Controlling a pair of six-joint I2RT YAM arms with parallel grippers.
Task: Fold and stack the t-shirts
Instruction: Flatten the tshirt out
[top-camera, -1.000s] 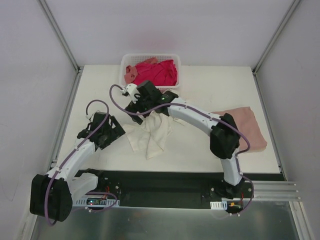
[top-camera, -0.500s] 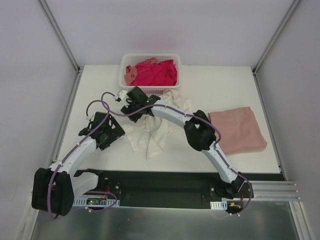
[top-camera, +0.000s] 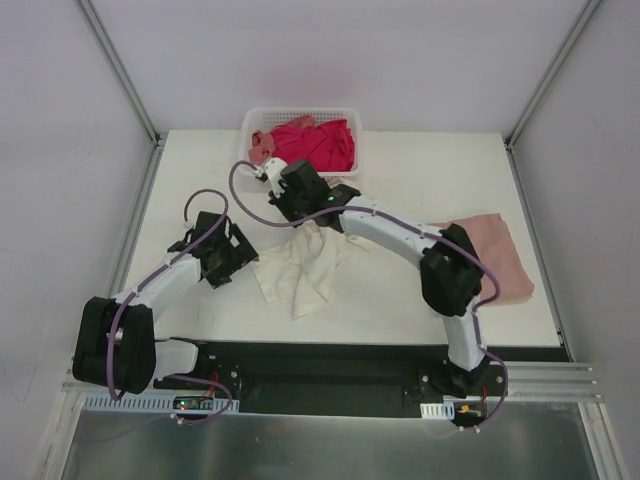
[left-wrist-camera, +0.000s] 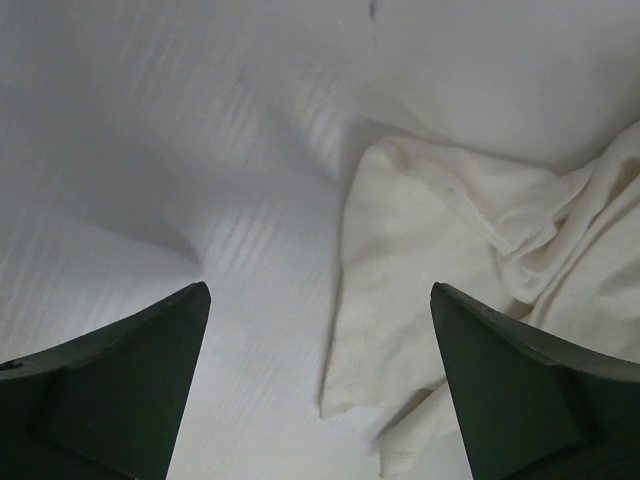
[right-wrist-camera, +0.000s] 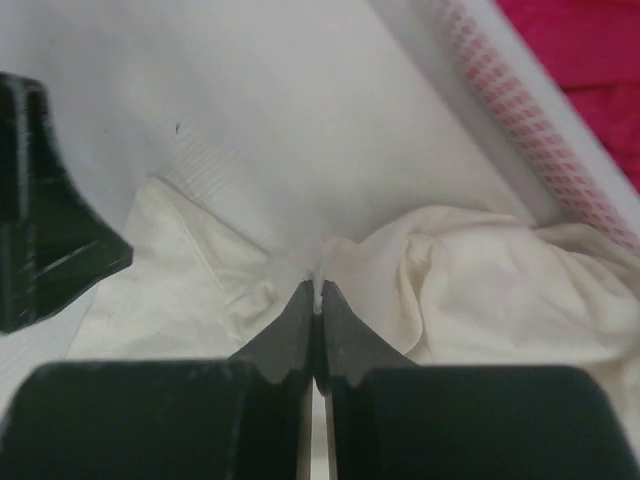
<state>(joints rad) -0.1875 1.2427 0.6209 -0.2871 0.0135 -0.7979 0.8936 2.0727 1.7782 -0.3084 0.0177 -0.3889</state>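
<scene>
A crumpled cream t-shirt (top-camera: 300, 268) lies mid-table, also in both wrist views (left-wrist-camera: 440, 240) (right-wrist-camera: 480, 290). My right gripper (top-camera: 296, 212) (right-wrist-camera: 317, 290) is shut, pinching a small fold of that cream cloth at its far edge, close to the basket. At the shirt's left edge my left gripper (top-camera: 240, 262) (left-wrist-camera: 320, 375) hangs low and open, with a cloth corner lying between its fingers, untouched. A folded dusty pink t-shirt (top-camera: 480, 260) rests at the right. Magenta-red (top-camera: 315, 145) and salmon (top-camera: 262, 147) t-shirts fill the basket.
The white lattice basket (top-camera: 248, 128) stands at the table's far middle; its wall (right-wrist-camera: 520, 110) shows just beyond my right gripper. The left gripper's dark finger (right-wrist-camera: 40, 210) appears at the left of the right wrist view. Frame posts run along both table sides.
My right gripper went from open to shut on the cream cloth, swinging left and then back toward the basket. The left arm moved right, closer to the shirt's edge.
</scene>
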